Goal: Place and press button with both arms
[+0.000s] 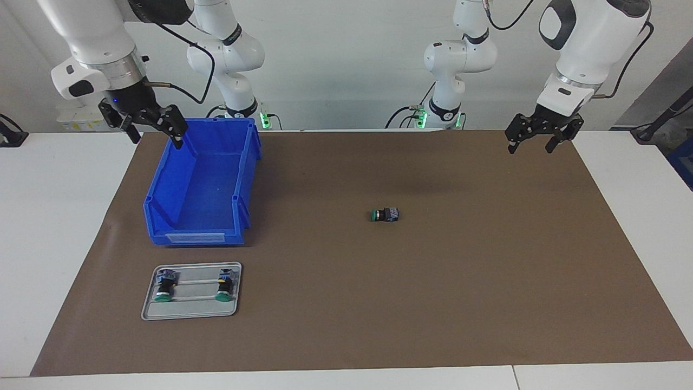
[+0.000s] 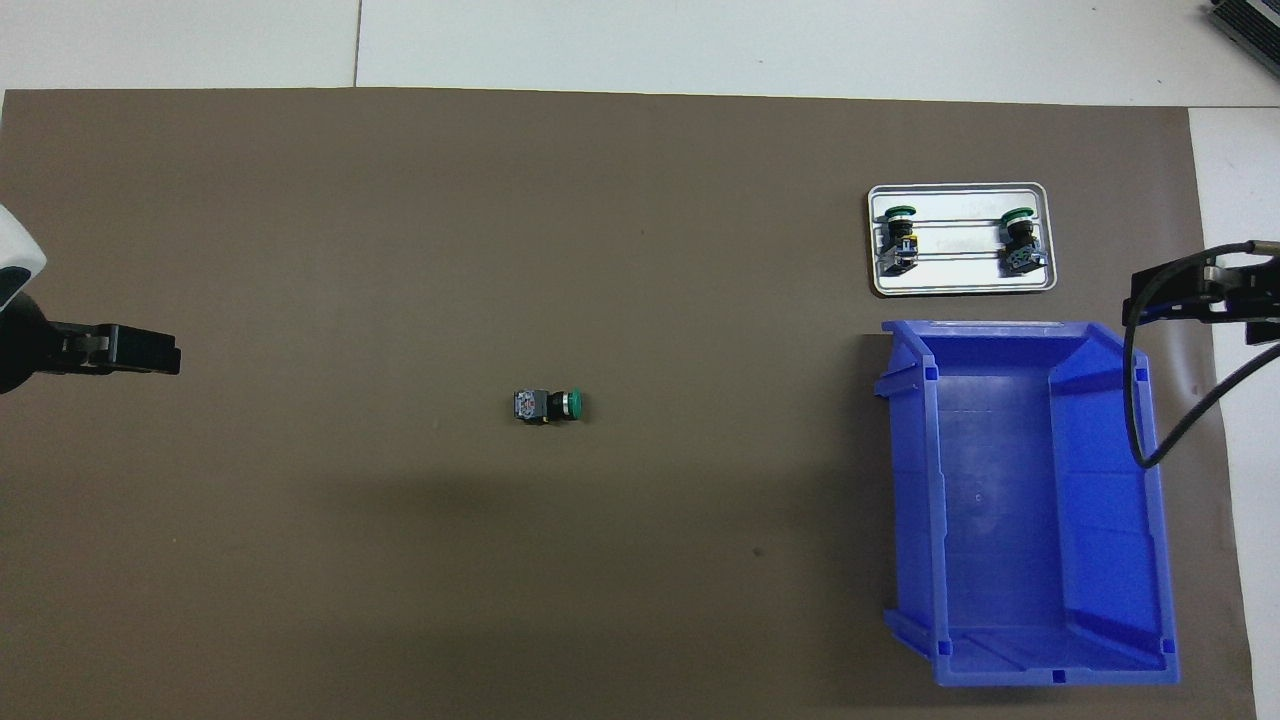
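A button lies on its side in the middle of the brown mat, its green cap pointing toward the right arm's end of the table. Nothing touches it. My left gripper hangs open in the air over the mat's edge at the left arm's end, well away from the button. Over the edge of the blue bin at the other end, my right gripper hangs open and raised. Neither gripper holds anything.
A blue open bin stands empty at the right arm's end. Farther from the robots lies a metal tray holding two more green-capped buttons. The brown mat covers most of the white table.
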Action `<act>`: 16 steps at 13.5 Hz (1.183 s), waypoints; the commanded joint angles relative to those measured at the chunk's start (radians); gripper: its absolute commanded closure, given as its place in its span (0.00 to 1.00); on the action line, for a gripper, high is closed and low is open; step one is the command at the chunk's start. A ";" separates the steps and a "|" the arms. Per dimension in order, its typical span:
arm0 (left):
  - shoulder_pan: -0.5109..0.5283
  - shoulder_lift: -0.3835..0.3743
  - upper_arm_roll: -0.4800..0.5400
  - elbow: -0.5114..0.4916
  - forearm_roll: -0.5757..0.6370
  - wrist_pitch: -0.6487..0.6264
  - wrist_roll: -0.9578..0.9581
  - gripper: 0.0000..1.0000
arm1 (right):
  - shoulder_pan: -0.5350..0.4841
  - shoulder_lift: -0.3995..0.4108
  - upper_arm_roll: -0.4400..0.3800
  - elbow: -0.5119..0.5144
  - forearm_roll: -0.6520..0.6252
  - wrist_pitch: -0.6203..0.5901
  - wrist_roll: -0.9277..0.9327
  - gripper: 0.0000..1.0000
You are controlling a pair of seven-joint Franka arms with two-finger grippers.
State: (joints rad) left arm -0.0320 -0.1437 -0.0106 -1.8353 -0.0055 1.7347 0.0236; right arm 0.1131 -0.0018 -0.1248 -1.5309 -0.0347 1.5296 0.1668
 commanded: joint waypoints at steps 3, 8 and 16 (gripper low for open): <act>0.003 -0.030 0.000 -0.033 0.016 0.011 0.010 0.00 | -0.020 0.006 0.008 0.000 0.033 0.001 -0.018 0.00; 0.003 -0.030 0.000 -0.033 0.016 0.011 0.010 0.00 | -0.024 0.000 0.007 -0.018 0.065 0.014 -0.018 0.00; 0.003 -0.030 0.000 -0.033 0.016 0.011 0.010 0.00 | -0.013 -0.003 0.011 -0.018 0.067 0.006 -0.021 0.00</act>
State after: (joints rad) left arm -0.0320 -0.1437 -0.0106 -1.8353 -0.0055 1.7347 0.0236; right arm 0.1074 0.0052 -0.1243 -1.5356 0.0143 1.5315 0.1668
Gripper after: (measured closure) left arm 0.000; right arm 0.000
